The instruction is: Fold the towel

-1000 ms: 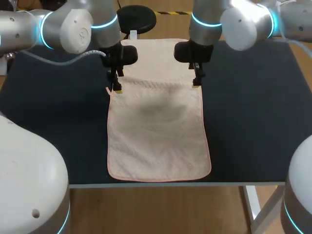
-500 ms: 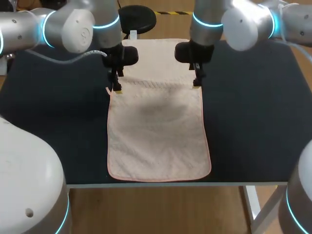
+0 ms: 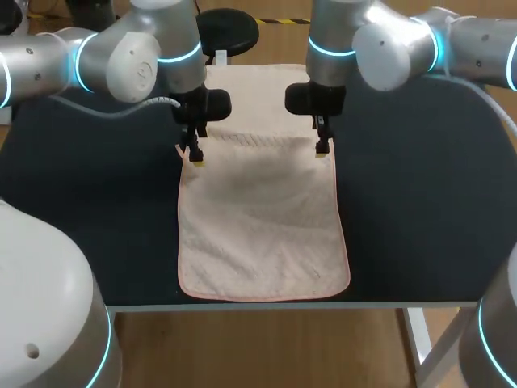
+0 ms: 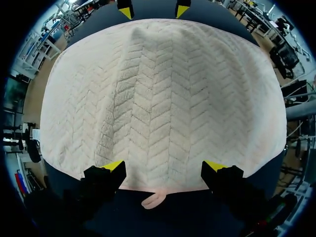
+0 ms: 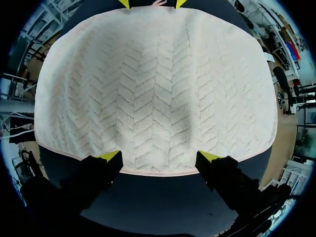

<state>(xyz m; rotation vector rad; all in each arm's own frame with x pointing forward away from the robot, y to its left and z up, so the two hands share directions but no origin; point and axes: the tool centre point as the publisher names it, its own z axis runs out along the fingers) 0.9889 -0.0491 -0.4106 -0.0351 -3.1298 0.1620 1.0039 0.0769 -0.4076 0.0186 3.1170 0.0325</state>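
Two grippers are standing over the towel (image 3: 258, 218), which is lying flat on the table (image 3: 420, 202) and stretching from the frame's upper middle down to the table's near edge. The left gripper (image 3: 194, 159) is sitting at the towel's left border and the right gripper (image 3: 321, 149) at its right border, with a ridge (image 3: 258, 139) running between them. Both are gaping wide, released and grasping nothing, their yellow tips sitting at the pink hem. A pink loop (image 4: 153, 200) is poking out past the hem between the left gripper's fingers.
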